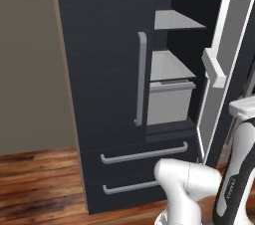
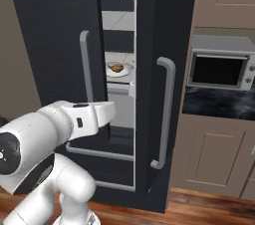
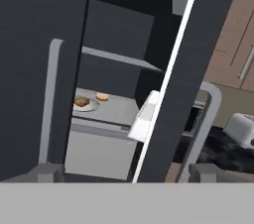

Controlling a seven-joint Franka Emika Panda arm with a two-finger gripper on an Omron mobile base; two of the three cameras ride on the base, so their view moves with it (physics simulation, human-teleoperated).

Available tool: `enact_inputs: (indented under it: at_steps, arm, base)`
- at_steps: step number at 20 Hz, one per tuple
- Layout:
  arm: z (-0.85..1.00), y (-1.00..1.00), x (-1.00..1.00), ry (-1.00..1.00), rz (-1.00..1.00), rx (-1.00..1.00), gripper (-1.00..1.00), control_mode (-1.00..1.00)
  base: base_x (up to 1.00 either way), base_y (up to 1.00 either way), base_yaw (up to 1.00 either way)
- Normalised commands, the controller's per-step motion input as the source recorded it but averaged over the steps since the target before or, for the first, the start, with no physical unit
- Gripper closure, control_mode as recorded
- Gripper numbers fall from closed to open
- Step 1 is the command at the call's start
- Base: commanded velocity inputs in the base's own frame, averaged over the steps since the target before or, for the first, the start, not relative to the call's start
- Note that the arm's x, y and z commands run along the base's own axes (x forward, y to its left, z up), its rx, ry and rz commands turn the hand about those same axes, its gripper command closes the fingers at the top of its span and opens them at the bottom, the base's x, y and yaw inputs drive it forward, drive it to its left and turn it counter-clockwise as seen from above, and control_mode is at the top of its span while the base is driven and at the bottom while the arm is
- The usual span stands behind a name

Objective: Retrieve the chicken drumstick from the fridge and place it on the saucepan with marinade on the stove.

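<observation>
The white arm reaches level toward the tall black fridge [image 2: 149, 69]; its tool [image 3: 126, 173] gapes wide, empty.

Lighting: even, diffuse, moderate; no visible lamp, no glare. Render: flat, soft, low in resolution, edges slightly jagged. The fridge [image 1: 109, 69] exterior is near-black with little surface detail; its interior beyond the gripper [image 3: 126, 172] is dim, grey shelves [image 1: 172, 67] lit paler. Shadows faint, no hard cast edges. The plate [image 3: 85, 104] ahead of the gripper is small and blurred. No lens distortion at the borders.
</observation>
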Motion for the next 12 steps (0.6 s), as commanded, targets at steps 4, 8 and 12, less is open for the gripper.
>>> enact_inputs:
  at_steps: [4, 8, 12]
  arm:
    - [-0.1, 1.0, 0.02, 0.0, -0.07, -0.03, -1.0, -1.0]
    - [-0.21, 0.79, 0.23, 0.0, -0.05, -0.05, -1.0, -1.0]
    - [-0.35, 0.21, 0.68, 0.0, -0.08, -0.09, -1.0, -1.0]
  base:
    - [0.0, 0.0, 0.0]
    - [0.0, 0.0, 0.0]
    - [0.0, 0.0, 0.0]
